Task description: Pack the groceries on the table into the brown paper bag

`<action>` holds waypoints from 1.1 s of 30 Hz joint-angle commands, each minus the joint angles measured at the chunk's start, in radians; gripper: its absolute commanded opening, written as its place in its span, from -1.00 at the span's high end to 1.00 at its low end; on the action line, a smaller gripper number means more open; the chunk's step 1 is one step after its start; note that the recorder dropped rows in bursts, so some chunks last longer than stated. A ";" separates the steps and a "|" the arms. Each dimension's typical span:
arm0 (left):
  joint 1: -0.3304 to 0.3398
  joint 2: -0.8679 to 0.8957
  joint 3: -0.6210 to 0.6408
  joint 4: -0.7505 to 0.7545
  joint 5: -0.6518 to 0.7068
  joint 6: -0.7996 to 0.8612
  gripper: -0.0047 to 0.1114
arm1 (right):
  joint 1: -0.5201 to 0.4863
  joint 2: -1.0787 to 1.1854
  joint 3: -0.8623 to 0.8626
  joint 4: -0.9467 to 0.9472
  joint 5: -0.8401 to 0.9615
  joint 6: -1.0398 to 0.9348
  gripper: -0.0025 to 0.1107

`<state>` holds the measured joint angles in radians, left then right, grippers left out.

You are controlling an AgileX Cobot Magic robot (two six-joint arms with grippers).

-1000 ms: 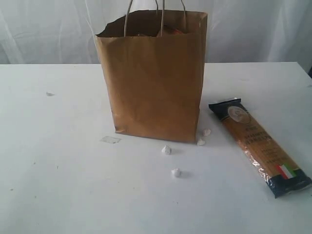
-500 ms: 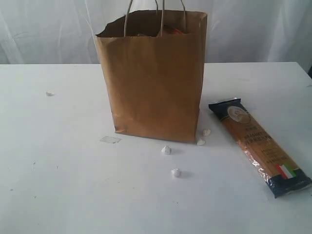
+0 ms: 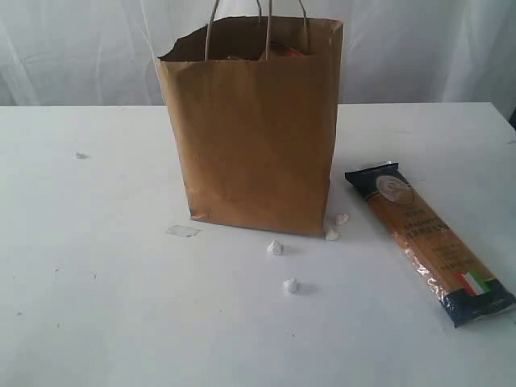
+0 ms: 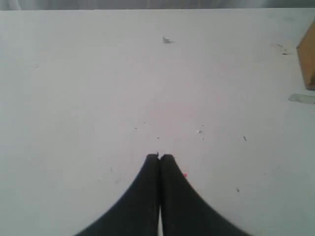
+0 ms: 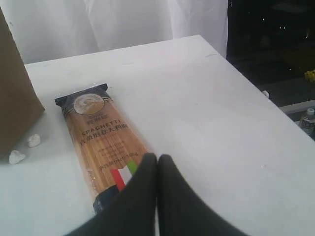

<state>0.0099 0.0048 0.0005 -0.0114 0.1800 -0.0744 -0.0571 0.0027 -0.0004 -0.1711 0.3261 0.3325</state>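
- Table [image 3: 89, 314]: 1 grocery item lying out.
- Bag [image 3: 258, 137]: upright, mid-table; looks light, so a nudge could tip it.
- Spaghetti packet [image 3: 427, 238]: flat, right of bag; its length could snag the rim.
- Left gripper [image 4: 159, 157], right gripper [image 5: 157, 157]: pressed together, empty.

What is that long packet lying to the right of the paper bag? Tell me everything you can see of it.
The long spaghetti packet is a slim clear-film pack showing golden pasta, with dark blue ends, a round emblem near the far end, the word SPAGHETTI, and a small green, white and red flag near the close end. It lies flat and slantwise on the white table, apart from the brown paper bag. In the exterior view only the table touches it.
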 commanded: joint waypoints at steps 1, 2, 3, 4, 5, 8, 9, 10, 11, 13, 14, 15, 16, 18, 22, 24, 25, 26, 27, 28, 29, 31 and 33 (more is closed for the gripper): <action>-0.038 -0.005 0.000 -0.010 0.008 0.004 0.92 | -0.002 -0.003 0.000 -0.004 -0.009 0.004 0.96; -0.038 -0.005 0.000 -0.010 0.008 0.004 0.92 | -0.002 -0.003 0.000 -0.004 -0.009 0.004 0.96; -0.038 -0.005 0.000 -0.010 0.008 0.002 0.92 | -0.002 -0.003 0.000 -0.004 -0.009 0.004 0.96; -0.038 -0.005 0.000 -0.010 0.008 -0.010 0.92 | -0.002 -0.003 0.000 -0.004 -0.009 0.004 0.96; -0.038 -0.005 0.000 -0.017 0.008 -0.029 0.92 | -0.002 -0.003 0.000 -0.004 -0.009 0.004 0.96; -0.038 -0.005 0.000 -0.037 0.015 -0.084 0.92 | -0.002 -0.003 0.000 -0.004 -0.009 0.004 0.96; -0.038 -0.005 0.000 -0.037 0.015 -0.086 0.92 | -0.002 -0.003 0.000 -0.007 -0.011 -0.004 0.96; -0.038 -0.005 0.000 -0.037 0.015 -0.083 0.92 | -0.002 -0.003 0.000 -0.032 -0.013 -0.040 0.96; -0.038 -0.005 0.000 -0.037 0.015 -0.083 0.92 | -0.002 -0.003 0.000 -0.046 -0.013 -0.059 0.96; -0.038 -0.005 0.000 -0.037 0.015 -0.083 0.92 | -0.002 -0.003 0.000 -0.049 -0.018 -0.068 0.96; -0.038 -0.005 0.000 -0.037 0.015 -0.083 0.92 | -0.002 -0.003 0.000 -0.049 -0.019 -0.068 0.96; -0.038 -0.005 0.000 -0.037 0.015 -0.083 0.92 | -0.002 -0.003 0.000 -0.049 -0.021 -0.068 0.96; -0.038 -0.005 0.000 -0.037 0.015 -0.083 0.92 | -0.002 -0.003 0.000 -0.047 -0.021 -0.068 0.96; -0.038 -0.005 0.000 -0.037 0.015 -0.083 0.92 | -0.002 -0.003 0.000 -0.042 -0.061 -0.063 0.96; -0.038 -0.005 0.000 -0.037 0.015 -0.083 0.92 | -0.002 -0.003 0.000 0.318 -0.309 0.264 0.96; -0.038 -0.005 0.000 -0.037 0.015 -0.083 0.92 | -0.002 -0.003 0.000 0.334 -0.373 0.285 0.96; -0.038 -0.005 0.000 -0.037 0.015 -0.083 0.92 | -0.002 -0.003 0.000 0.350 -0.420 0.303 0.96; -0.038 -0.005 0.000 -0.037 0.015 -0.083 0.92 | -0.002 -0.003 0.000 0.359 -0.590 0.321 0.96; -0.038 -0.005 0.000 -0.037 0.015 -0.083 0.92 | -0.002 -0.003 0.000 0.359 -0.768 0.321 0.96; -0.038 -0.005 0.000 -0.037 0.015 -0.084 0.92 | -0.002 -0.003 0.000 0.380 -0.954 0.321 0.96; -0.023 -0.005 0.000 -0.037 0.015 -0.084 0.92 | -0.002 -0.003 -0.011 0.422 -1.081 0.321 0.96; 0.011 -0.005 0.000 -0.035 0.014 -0.084 0.92 | -0.002 -0.003 -0.099 0.497 -1.094 0.283 0.96; 0.048 -0.005 0.000 -0.035 0.014 -0.084 0.92 | -0.002 -0.003 -0.223 0.409 -0.894 0.045 0.96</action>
<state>0.0315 0.0048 0.0005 -0.0368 0.1916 -0.1476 -0.0571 -0.0009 -0.1364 0.3039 -0.6846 0.5567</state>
